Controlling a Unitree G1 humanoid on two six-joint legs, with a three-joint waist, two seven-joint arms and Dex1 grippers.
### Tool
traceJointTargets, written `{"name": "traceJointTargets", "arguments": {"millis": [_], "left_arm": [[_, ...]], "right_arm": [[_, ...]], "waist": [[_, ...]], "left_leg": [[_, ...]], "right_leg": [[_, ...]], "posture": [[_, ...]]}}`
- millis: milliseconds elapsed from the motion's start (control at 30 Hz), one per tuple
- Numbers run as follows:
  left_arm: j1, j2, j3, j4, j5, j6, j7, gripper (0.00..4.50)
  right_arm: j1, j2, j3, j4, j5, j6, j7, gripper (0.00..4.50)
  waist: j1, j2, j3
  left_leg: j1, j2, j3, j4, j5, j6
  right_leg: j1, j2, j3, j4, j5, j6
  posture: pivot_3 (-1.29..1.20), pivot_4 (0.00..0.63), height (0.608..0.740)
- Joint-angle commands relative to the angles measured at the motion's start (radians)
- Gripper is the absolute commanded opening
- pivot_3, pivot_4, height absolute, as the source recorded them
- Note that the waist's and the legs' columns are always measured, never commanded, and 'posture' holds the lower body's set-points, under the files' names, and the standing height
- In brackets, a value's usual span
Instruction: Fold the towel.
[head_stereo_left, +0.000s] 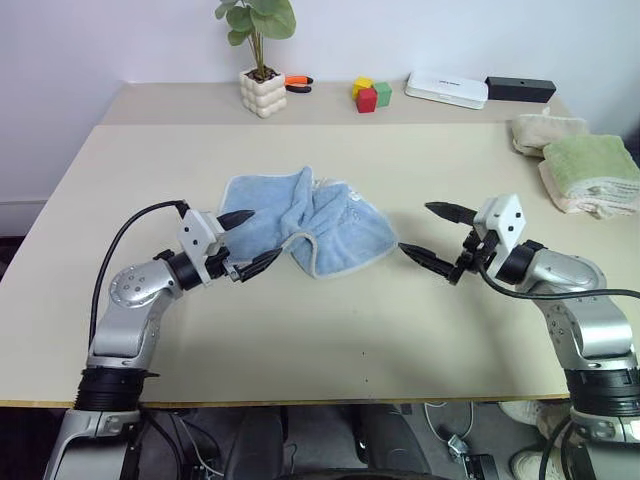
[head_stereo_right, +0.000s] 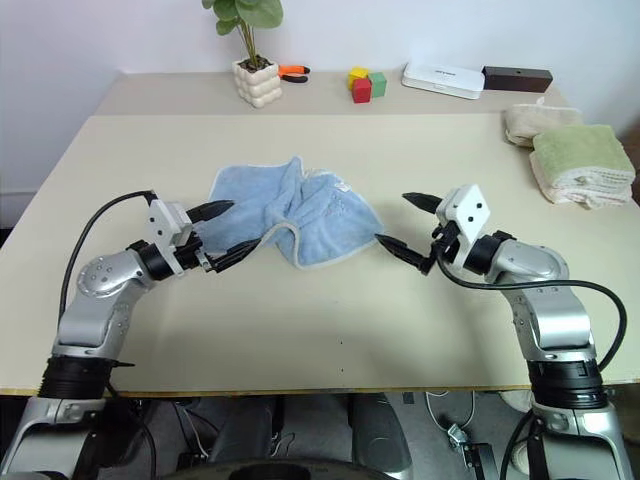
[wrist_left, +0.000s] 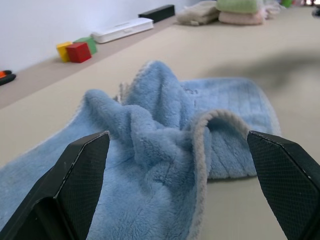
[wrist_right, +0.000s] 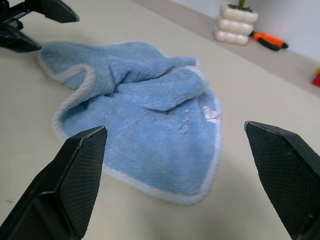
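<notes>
Office-like room: plain table (head_stereo_left: 300, 340) (potted plant (head_stereo_left: 260, 60), white wall).

The towel (head_stereo_left: 305, 225) lies bunched, its raised folds hiding its underside and middle, its small dark mark too small to read, while the green folded towel (head_stereo_left: 592, 172) at three o'clock is cut by the frame edge.

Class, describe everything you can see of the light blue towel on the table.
The towel is light blue, fluffy terry cloth with pale cream edging and a small dark mark near one corner. It lies crumpled and unfolded mid-table, ridges bunched up, one edge curled over. Only the table touches it; the open left gripper and right gripper flank it, apart.
</notes>
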Motion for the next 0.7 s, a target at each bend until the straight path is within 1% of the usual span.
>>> {"name": "traceJointTargets", "arguments": {"millis": [33, 167, 333, 400, 467, 533, 600, 700], "left_arm": [[-0.014, 0.055, 0.027, 0.037, 0.011, -0.044, -0.041, 4.47], [-0.01, 0.117, 0.055, 0.072, -0.005, -0.062, -0.092, 4.47], [0.003, 0.18, 0.079, 0.107, -0.016, -0.084, -0.158, 4.47], [0.013, 0.207, 0.083, 0.123, 0.006, -0.112, -0.171, 4.47], [0.017, 0.238, 0.087, 0.188, 0.028, -0.173, -0.198, 4.47], [0.011, 0.236, 0.087, 0.25, 0.024, -0.2, -0.209, 4.47], [-0.005, 0.208, 0.076, 0.296, 0.022, -0.202, -0.198, 4.47], [-0.032, 0.197, 0.049, 0.379, 0.052, -0.259, -0.222, 4.47]], "right_arm": [[-0.009, -0.013, -0.03, -0.04, 0.019, 0.007, -0.009, 4.5], [0.012, -0.009, -0.03, -0.034, 0.009, -0.009, -0.008, 4.5], [0.002, 0.002, -0.021, -0.012, 0.0, -0.035, -0.008, 4.5], [-0.002, 0.0, -0.016, 0.001, -0.002, -0.052, 0.004, 4.5], [-0.018, 0.02, 0.009, -0.01, -0.009, -0.052, -0.011, 4.5], [-0.022, 0.053, 0.038, -0.025, -0.017, -0.052, -0.031, 4.5], [-0.018, 0.071, 0.048, -0.037, -0.021, -0.053, -0.04, 4.5], [-0.016, 0.091, 0.061, -0.083, -0.018, -0.025, -0.071, 4.5]], "waist": [[-0.001, 0.0, 0.0], [0.001, 0.0, 0.0], [0.002, 0.0, 0.0], [0.002, 0.0, 0.0], [-0.002, 0.0, 0.0], [-0.004, 0.0, 0.0], [-0.004, 0.0, 0.0], [0.002, 0.0, 0.0]], "left_leg": [[0.0, 0.0, 0.0, 0.0, 0.0, 0.0], [0.0, 0.0, 0.0, 0.0, 0.0, 0.0], [0.0, 0.0, 0.0, 0.0, 0.0, 0.0], [0.0, 0.0, 0.0, 0.0, 0.0, 0.0], [0.0, 0.0, 0.0, 0.0, 0.0, 0.0], [0.0, 0.0, 0.0, -0.001, 0.0, 0.0], [0.0, 0.0, 0.0, -0.001, 0.0, 0.0], [0.0, 0.0, 0.0, 0.0, 0.0, 0.0]], "right_leg": [[0.0, 0.0, 0.0, 0.0, 0.0, 0.0], [0.0, 0.0, 0.0, 0.0, 0.0, 0.0], [0.0, 0.0, 0.0, 0.0, 0.0, 0.0], [0.0, 0.0, 0.0, 0.0, 0.0, 0.0], [0.0, 0.0, 0.0, 0.0, 0.0, 0.0], [0.0, 0.0, 0.0, 0.0, 0.0, 0.0], [0.0, 0.0, 0.0, 0.0, 0.0, 0.0], [0.0, 0.0, 0.0, 0.0, 0.0, 0.0]], "posture": [[0.0, 0.15, 0.74], [0.0, 0.15, 0.74], [0.0, 0.15, 0.74], [0.0, 0.15, 0.74], [0.0, 0.15, 0.74], [0.0, 0.15, 0.74], [0.0, 0.15, 0.74], [0.0, 0.15, 0.74]]}}
